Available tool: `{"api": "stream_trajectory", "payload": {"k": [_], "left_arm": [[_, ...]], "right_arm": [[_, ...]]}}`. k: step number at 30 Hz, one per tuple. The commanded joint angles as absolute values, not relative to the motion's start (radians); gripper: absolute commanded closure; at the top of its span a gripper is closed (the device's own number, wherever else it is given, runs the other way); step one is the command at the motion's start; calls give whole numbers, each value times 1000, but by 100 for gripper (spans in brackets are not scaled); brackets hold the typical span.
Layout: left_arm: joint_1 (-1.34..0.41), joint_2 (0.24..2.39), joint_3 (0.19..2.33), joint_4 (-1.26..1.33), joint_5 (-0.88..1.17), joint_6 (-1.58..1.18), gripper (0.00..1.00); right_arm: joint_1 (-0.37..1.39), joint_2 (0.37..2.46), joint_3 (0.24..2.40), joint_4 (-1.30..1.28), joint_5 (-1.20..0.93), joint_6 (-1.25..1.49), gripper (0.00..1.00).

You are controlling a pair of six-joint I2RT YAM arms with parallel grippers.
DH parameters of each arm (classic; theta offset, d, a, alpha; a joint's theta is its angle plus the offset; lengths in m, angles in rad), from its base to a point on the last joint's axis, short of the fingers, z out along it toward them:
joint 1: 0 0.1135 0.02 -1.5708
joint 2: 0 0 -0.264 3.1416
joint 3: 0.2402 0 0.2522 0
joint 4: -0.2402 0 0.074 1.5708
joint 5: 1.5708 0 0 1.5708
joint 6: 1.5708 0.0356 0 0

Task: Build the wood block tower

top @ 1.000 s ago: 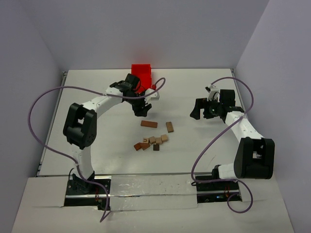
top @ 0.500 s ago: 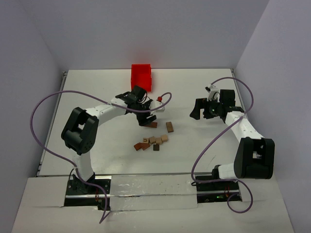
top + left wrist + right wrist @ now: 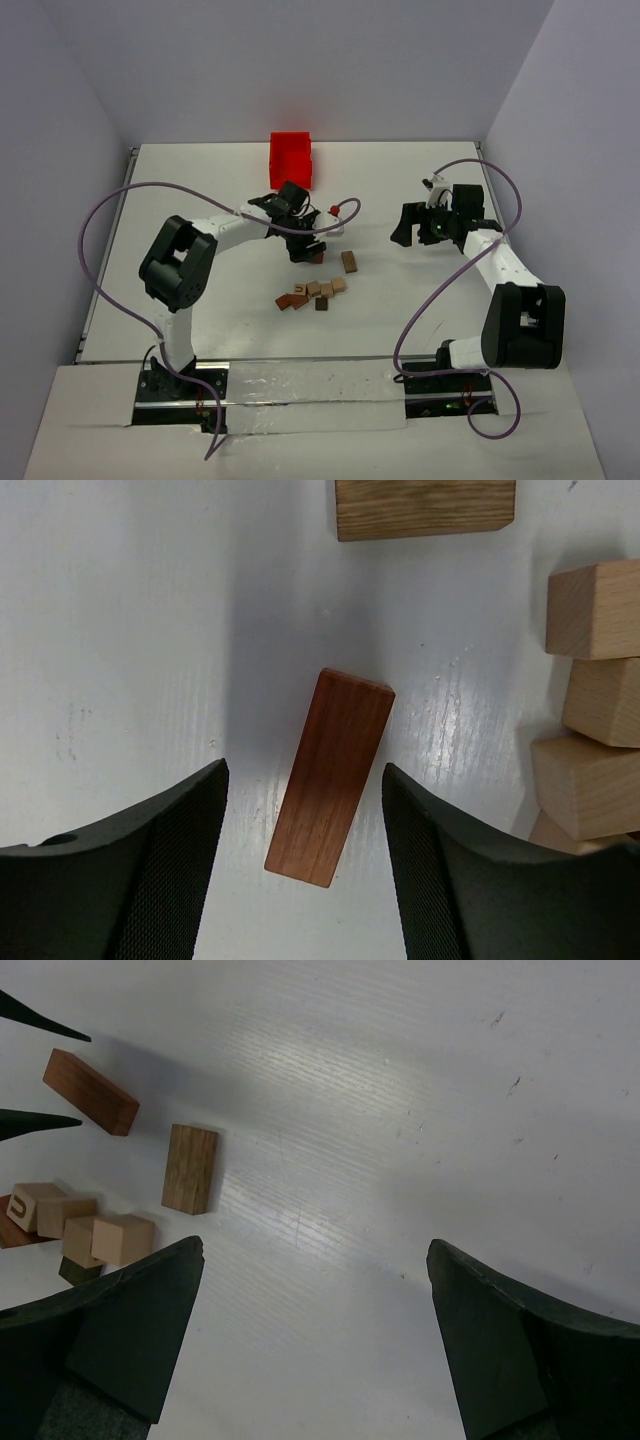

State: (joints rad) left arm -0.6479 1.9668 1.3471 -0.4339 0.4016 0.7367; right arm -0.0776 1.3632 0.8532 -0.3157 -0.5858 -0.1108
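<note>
Two hands are in view, both open. The left hand (image 3: 303,780) hangs low over the middle of the bench (image 3: 180,200). Its fingers (image 3: 150,870) stand either side of a reddish-brown block (image 3: 330,777) that lies flat. Bare bench shows on both sides of the block, so nothing is gripped. From above, this block is largely hidden under the hand. At the far edge of the bench stands a red bin (image 3: 291,158).

The wood block tower is not up. Its pieces lie loose near the middle of the bench. A cluster of blocks (image 3: 312,293) sits toward the near edge, too small to tell whether any rests on another. In the left wrist view the frame's right edge cuts it off. A brown block (image 3: 349,261) lies apart, just right of the hand, and that view shows only part of it. The right hand (image 3: 410,228) hovers well to the right, spread wide around nothing.
</note>
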Motion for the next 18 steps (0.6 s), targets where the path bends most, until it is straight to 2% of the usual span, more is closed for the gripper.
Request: {"api": "stream_trajectory", "payload": {"k": [1, 5, 13, 18], "left_arm": [[-660, 1985, 1388, -423, 401, 755, 33], [-660, 2004, 1393, -429, 370, 765, 37], [-661, 2035, 1430, -435, 366, 773, 53], [-662, 2048, 1450, -444, 375, 785, 58]], "right_arm": [[-80, 1341, 902, -305, -589, -126, 0], [-81, 1341, 904, -305, -591, -126, 0], [-80, 1347, 904, -304, -589, -129, 0], [-81, 1350, 904, -304, -588, -132, 0]]}}
